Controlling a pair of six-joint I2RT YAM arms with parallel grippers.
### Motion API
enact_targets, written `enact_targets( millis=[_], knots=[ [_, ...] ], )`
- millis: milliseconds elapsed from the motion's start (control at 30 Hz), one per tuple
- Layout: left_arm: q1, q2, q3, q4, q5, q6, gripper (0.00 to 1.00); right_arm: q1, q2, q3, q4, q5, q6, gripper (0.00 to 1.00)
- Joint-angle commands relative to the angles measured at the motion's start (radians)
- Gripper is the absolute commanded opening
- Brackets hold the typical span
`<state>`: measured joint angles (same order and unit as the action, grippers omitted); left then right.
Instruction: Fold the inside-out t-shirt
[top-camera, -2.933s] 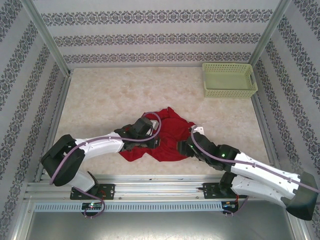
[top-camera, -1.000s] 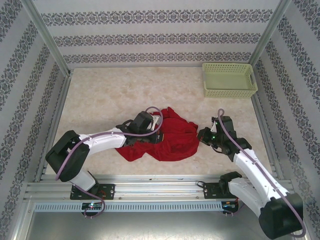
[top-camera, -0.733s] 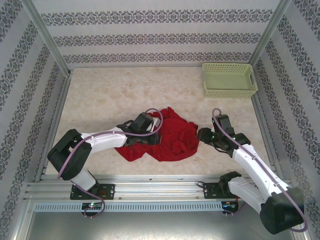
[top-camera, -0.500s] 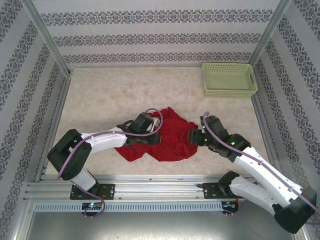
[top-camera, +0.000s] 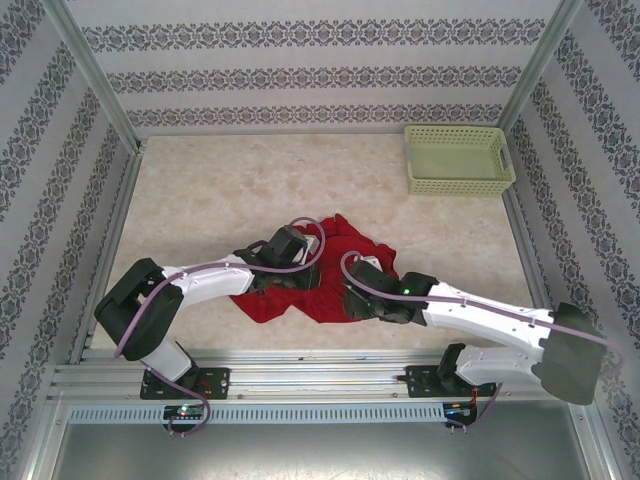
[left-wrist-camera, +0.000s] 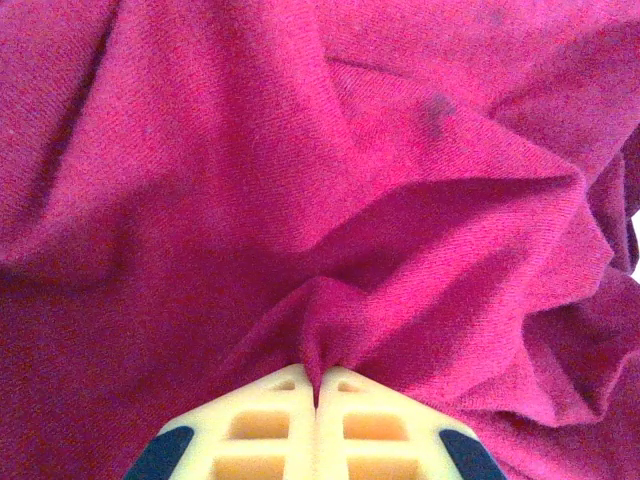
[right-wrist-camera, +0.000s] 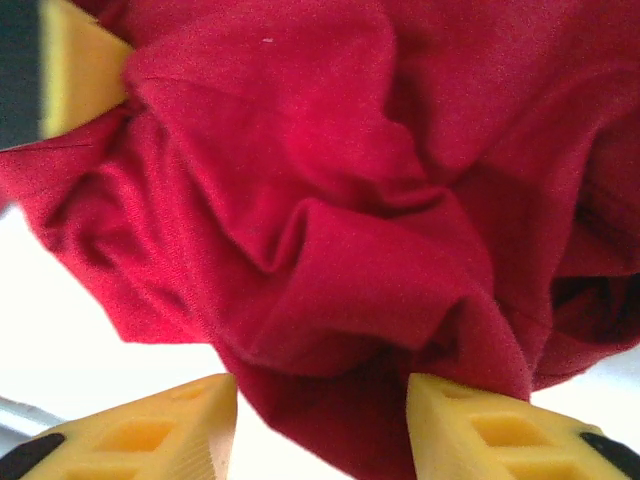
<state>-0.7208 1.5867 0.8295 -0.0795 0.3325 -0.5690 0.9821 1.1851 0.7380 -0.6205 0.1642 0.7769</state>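
Note:
The bright red t-shirt (top-camera: 345, 255) lies crumpled in a heap on the middle of the table. My left gripper (top-camera: 306, 279) is on the heap's left part. In the left wrist view it (left-wrist-camera: 317, 385) is shut, pinching a raised ridge of the red cloth (left-wrist-camera: 350, 200). My right gripper (top-camera: 356, 301) sits low at the heap's near right edge. In the right wrist view it (right-wrist-camera: 320, 400) stands open, with a thick bunched fold of the t-shirt (right-wrist-camera: 330, 200) between its yellow fingers (right-wrist-camera: 470, 420). The neck trim and sleeves are hidden in the folds.
A pale green lattice basket (top-camera: 457, 158) stands at the far right corner. The beige tabletop (top-camera: 200, 190) is bare behind and to the left of the shirt. Metal frame rails (top-camera: 300, 365) run along the near edge, and patterned walls close in the sides.
The right arm swung in from the shirt's right side and now reaches leftward, low against its near edge. The left gripper kept its hold and hardly moved.

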Motion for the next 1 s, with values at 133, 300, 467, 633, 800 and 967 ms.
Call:
enact_targets(
  millis=[133, 300, 467, 633, 800, 967],
  knots=[
    [-0.026, -0.055, -0.016, -0.019, 0.012, 0.03, 0.04, -0.085, 0.112, 0.047, 0.105, 0.032, -0.018, 0.58],
    [-0.031, -0.093, -0.029, -0.022, -0.014, 0.035, 0.06, -0.086, 0.127, 0.131, 0.116, -0.015, -0.064, 0.24],
    [-0.031, -0.118, -0.036, -0.076, -0.133, 0.032, 0.07, -0.099, 0.006, 0.169, 0.056, -0.014, -0.078, 0.02],
    [-0.032, -0.065, 0.009, -0.19, -0.244, 0.053, 0.1, -0.17, -0.133, 0.145, 0.079, -0.083, -0.029, 0.0],
    [-0.094, -0.127, 0.02, -0.207, -0.308, 0.11, 0.26, -0.3, -0.166, 0.118, 0.143, -0.218, 0.045, 0.0],
    [-0.226, -0.257, 0.027, -0.171, -0.446, 0.211, 0.47, -0.321, -0.147, 0.132, 0.195, -0.266, 0.055, 0.0]
  ],
)
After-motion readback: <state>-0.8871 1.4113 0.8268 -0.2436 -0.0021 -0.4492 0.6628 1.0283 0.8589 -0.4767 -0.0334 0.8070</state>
